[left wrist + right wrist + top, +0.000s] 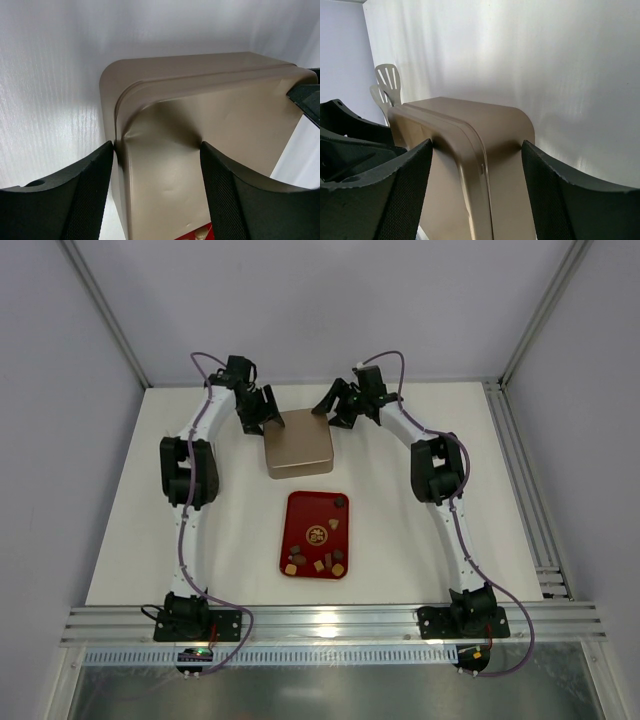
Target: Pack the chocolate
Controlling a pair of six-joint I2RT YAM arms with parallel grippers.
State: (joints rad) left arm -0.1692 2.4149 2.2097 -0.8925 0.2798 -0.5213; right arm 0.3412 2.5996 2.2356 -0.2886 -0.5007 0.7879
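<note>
The chocolate (318,562) is several small brown and tan pieces lying loose on the red tray (297,512) in the top view. Behind the tray stands the closed golden-brown tin (298,444). My left gripper (262,420) is open at the tin's far left corner. In the left wrist view the tin (200,115) fills the gap: one finger lies at its left side edge and the other over the lid. My right gripper (335,410) is open at the far right corner. In the right wrist view one finger is beside the tin's (490,150) wall and the other over its lid.
The white table (150,540) ends in metal rails at its near edge and along the right side (530,500). Grey walls close in the back and sides. A sliver of the red tray (200,234) shows under the tin in the left wrist view.
</note>
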